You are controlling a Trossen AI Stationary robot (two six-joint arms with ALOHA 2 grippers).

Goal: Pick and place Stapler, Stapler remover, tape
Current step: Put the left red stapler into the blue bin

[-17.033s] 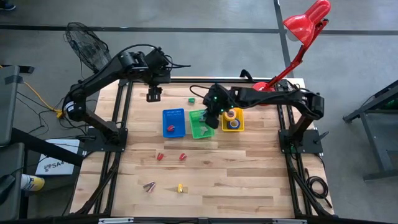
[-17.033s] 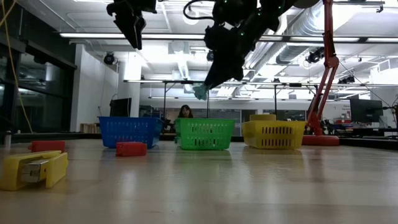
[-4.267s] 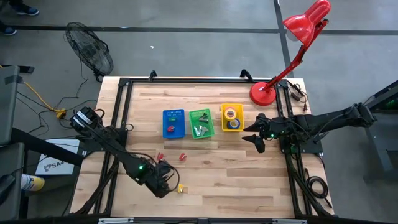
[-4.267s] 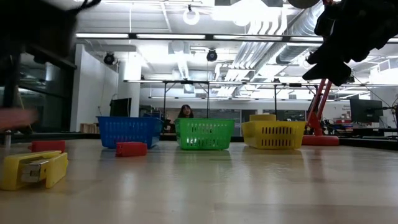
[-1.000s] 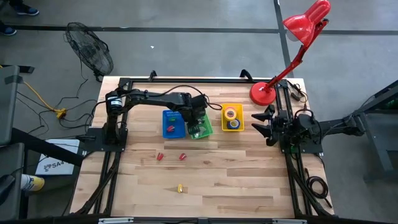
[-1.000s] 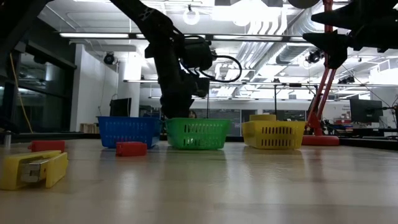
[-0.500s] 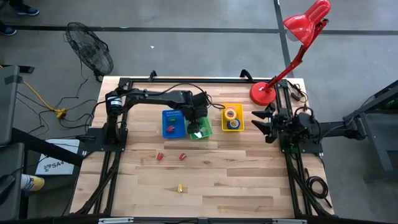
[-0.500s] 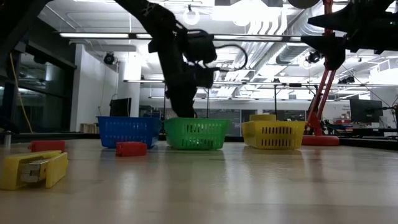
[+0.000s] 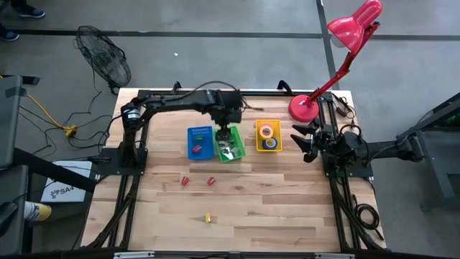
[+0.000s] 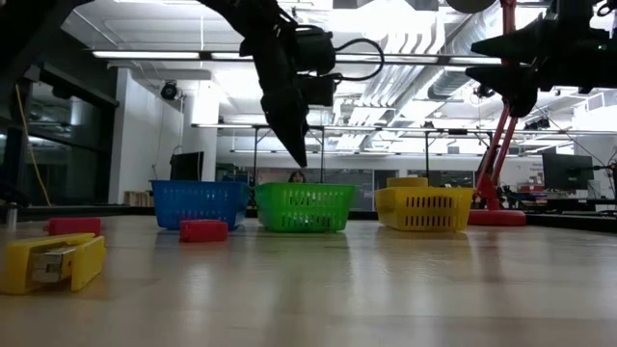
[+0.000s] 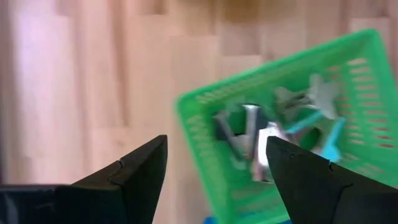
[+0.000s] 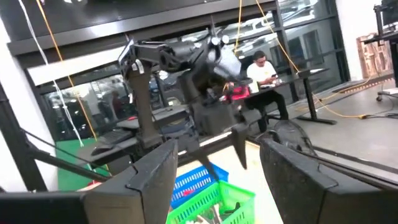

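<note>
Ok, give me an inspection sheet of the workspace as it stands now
Surface: wooden slat table.
Job's things: blue, green and yellow plastic bins in a row; tape rolls in yellow; two red staplers, yellow stapler loose.
Clutter: red desk lamp.
Grippers: left gripper open above green bin; right gripper open at right edge.
Cables: yellow cord on floor.
Surroundings: floor fan; seated person.

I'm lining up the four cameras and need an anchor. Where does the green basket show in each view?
High view: green basket, table centre, under the left gripper.
Low view: mid-picture, between blue basket and yellow basket.
Left wrist view: tilted, metal pieces inside.
Right wrist view: bottom edge.
Shared landmark: the blue basket beside it.
</note>
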